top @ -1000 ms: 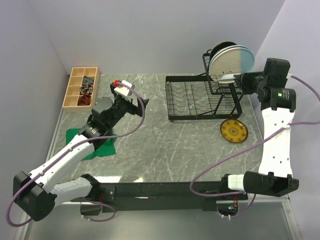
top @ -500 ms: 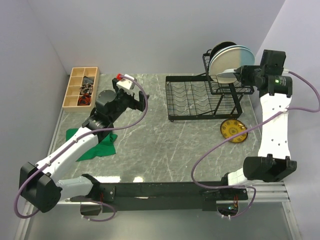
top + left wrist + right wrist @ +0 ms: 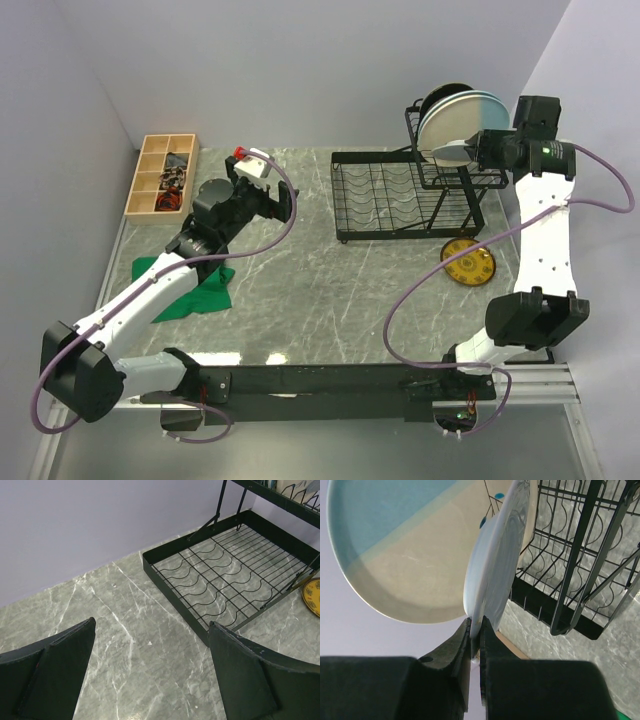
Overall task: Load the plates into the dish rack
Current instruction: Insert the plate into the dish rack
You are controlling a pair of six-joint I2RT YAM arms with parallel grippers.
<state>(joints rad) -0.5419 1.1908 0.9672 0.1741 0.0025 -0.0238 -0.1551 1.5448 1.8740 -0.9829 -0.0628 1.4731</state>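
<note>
The left arm and the right arm have white shells on their long links, with black housings at the joints and bases. A lavender cable runs loose along each. A small green light glows on the right wrist housing. A white block with a red tip tops the left wrist. The fingers are matte black wedges with scuffed edges.

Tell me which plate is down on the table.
The yellow patterned plate beside the dish rack's right end; the other plates stand on edge up at its raised basket.
</note>
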